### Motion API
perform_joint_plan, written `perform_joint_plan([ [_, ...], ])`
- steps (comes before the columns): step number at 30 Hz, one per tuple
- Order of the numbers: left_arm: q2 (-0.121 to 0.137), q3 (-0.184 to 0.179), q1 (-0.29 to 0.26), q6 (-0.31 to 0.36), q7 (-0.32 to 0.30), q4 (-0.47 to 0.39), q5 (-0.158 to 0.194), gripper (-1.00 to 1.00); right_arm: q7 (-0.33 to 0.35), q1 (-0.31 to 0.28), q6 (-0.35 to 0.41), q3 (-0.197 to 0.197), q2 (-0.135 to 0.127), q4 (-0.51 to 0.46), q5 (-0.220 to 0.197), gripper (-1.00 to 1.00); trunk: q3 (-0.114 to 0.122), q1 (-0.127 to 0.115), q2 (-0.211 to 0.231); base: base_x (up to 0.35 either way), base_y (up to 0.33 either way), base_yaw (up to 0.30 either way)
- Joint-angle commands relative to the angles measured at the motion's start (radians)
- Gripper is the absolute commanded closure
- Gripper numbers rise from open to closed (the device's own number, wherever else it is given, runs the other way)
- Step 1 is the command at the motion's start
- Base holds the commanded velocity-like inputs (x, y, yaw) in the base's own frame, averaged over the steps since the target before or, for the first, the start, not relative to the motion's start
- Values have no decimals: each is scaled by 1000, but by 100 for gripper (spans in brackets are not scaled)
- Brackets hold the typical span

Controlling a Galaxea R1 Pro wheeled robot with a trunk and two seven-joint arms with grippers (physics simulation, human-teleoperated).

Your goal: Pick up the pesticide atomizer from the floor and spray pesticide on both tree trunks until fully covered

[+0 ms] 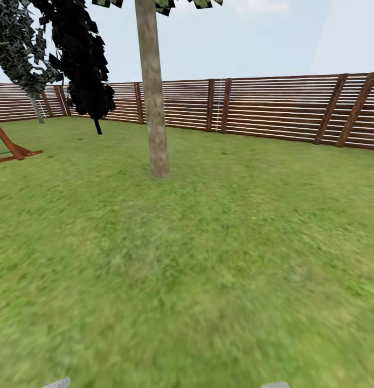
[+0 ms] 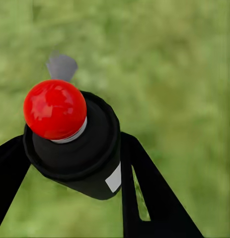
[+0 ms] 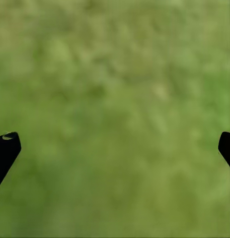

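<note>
Here the left end effector (image 2: pixel 70 163) grips the black atomizer (image 2: pixel 77 148) between its two dark fingers (image 2: pixel 154 198), the red ball top (image 2: pixel 55 109) pointing away over blurred grass. The right end effector (image 3: pixel 115 148) hangs spread wide above the lawn (image 1: pixel 208 258), holding nothing. A tan-grey tree trunk (image 1: pixel 153 91) stands on the lawn, well in front of the slatted wooden fence (image 1: pixel 273 108); a dark narrow tree (image 1: pixel 84 64) rises nearer the fence.

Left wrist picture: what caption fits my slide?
Left gripper shut on black pesticide atomizer with red cap above lawn.
</note>
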Motion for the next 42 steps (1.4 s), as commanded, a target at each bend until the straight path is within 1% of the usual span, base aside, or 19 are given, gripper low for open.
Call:
perform_joint_plan([
  [1,0,9,-1,-3,-6,1,-6,100,-8,-1,-2,-4,0,1,11,-100,-1,0,0,338,0,0],
  [42,3,10,-1,-4,-6,-1,-6,100,-8,-1,-2,-4,0,1,11,-100,-1,0,0,338,0,0],
])
